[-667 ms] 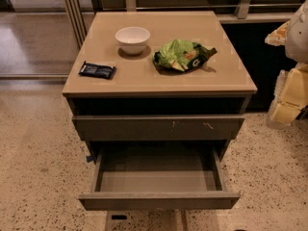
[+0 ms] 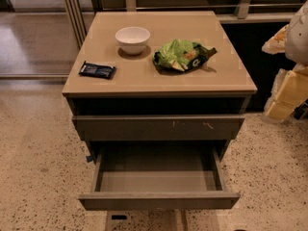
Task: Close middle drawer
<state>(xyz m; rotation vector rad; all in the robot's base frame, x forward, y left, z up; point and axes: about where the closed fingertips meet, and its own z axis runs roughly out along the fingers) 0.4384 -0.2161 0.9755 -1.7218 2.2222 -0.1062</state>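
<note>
- A small black packet [image 2: 97, 70] is lying near the left edge of the cabinet top [image 2: 226, 73]; whatever is printed on it is not coming through as readable to me.
- A white bowl [image 2: 133, 39] is sitting upright just behind and to the right of that packet, and I am seeing no mark on it.
- The middle drawer [image 2: 159, 200] is hanging pulled far out at the bottom of what I can see, its bare box interior showing and its plain front facing me, below the scratched drawer front [image 2: 159, 127], which is sitting almost shut.
- A crumpled green snack bag [image 2: 183, 55] is lying right of the bowl; there is pale print on it, but I am not making out a brand or any word.
- The gripper [image 2: 288, 91] is hanging at the far right edge, beside the cabinet's right side and well apart from the open drawer; I cannot tell whether it is spread or pressed together.
- To my eye the closing is not yet begun: the gripper should be coming round to the middle of the plain front, pressing flat against it, and pushing straight back along the runners.
- Pushing off-centre is risking a skewed, jamming drawer, so a level, steady shove is looking safest.
</note>
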